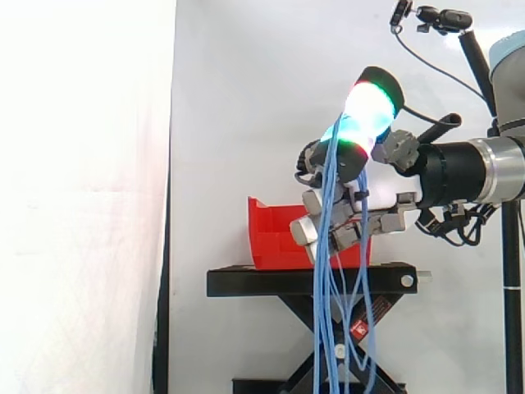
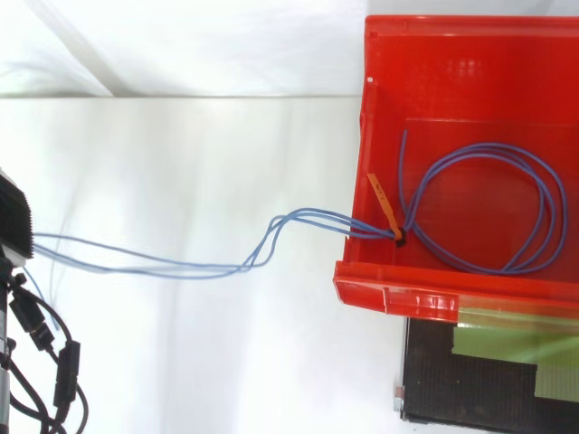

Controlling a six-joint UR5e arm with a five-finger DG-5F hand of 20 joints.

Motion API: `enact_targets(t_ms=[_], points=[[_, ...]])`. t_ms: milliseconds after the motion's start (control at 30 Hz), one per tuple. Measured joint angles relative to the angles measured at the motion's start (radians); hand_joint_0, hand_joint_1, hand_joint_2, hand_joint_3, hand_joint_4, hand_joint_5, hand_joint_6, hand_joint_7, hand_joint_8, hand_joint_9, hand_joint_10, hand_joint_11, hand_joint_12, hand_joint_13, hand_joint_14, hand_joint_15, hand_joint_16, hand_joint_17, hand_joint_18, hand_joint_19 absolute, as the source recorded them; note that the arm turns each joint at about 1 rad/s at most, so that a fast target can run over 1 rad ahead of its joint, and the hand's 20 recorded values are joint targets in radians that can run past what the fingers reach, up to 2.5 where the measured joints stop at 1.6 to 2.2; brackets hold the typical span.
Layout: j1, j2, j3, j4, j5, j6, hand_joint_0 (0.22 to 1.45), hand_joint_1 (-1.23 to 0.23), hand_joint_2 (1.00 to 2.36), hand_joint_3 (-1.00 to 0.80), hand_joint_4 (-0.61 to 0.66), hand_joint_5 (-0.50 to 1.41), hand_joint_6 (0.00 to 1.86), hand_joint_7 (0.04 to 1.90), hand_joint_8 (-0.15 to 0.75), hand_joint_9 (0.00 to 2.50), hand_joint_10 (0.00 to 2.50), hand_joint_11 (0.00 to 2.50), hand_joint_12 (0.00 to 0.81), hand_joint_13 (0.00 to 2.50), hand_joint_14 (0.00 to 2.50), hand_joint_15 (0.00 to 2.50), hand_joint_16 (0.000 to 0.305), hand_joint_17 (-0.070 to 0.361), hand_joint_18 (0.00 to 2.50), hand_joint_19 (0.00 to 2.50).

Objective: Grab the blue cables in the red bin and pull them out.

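Where the arm enters from the right of the side view, the hand (image 1: 381,220) is seen right of centre, its grey fingers (image 1: 371,111) curled round the blue cables (image 1: 328,176), which are hung from the grip down past the black stand (image 1: 246,281). Below and behind the hand, the red bin (image 1: 267,234) is seated on that stand. From above, a cable loop is seen inside the bin at right, with strands stretched over its wall toward the left edge.

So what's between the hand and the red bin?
Only the blue cables: top view shows them stretching across into the red bin; in side view the hand grips them.
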State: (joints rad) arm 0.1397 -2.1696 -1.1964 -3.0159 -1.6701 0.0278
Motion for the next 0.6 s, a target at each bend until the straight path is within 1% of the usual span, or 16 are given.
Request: enact_targets(t_ms=[300,600], points=[[0.0,0.0,0.0,-0.005,0.0,-0.004,0.79,-0.73,1.0,-1.0,0.22,0.87,0.52,0.36,0.301,0.74,0.01,0.43,0.361,0.63,0.02,0.75,0.041,0.091,0.42,0.65],[0.0,0.001,0.0,-0.006,0.0,-0.004,0.76,-0.71,1.0,-1.0,0.23,0.87,0.5,0.37,0.305,0.74,0.01,0.42,0.366,0.63,0.02,0.74,0.042,0.094,0.43,0.65]])
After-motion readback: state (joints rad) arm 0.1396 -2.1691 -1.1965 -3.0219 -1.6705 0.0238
